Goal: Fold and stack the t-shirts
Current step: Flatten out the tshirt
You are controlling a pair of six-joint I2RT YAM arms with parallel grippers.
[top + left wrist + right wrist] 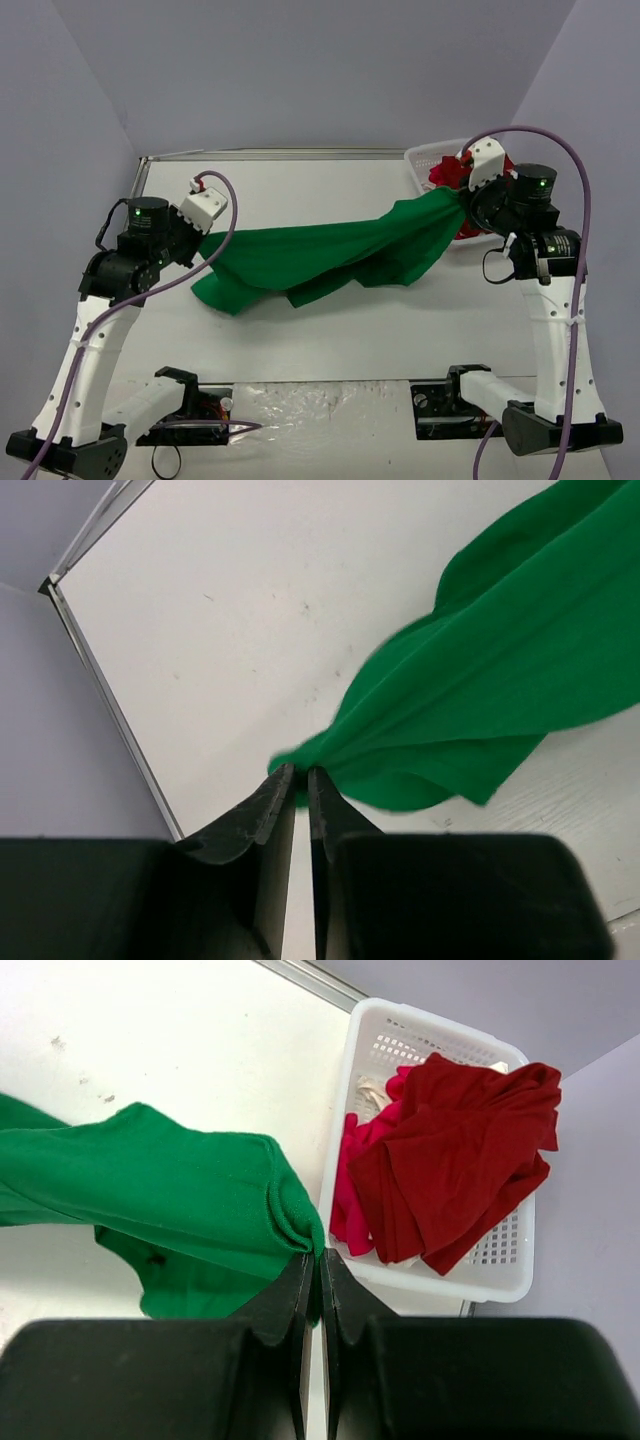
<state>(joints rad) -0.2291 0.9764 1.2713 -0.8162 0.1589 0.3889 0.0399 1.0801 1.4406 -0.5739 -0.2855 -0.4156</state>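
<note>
Green t-shirt (330,250): stretched in a sagging band leftward from the basket (500,1282), above the tabletop (340,340).
Left tool (300,772): clamped on the shirt's end farthest from the basket.
Right tool (318,1258): pinching the hemmed end just beside the basket.
Red t-shirt (455,1155): heaped inside the basket.
Unclear: whether the green folds touch the tabletop.

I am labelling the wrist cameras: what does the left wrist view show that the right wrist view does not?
Only the left wrist view shows the left gripper, shut on one end of the green t-shirt. Only the right wrist view shows the right gripper, shut on the other end, the white basket and the red t-shirt lying in it. Both show the green t-shirt pinched in a gripper.
</note>
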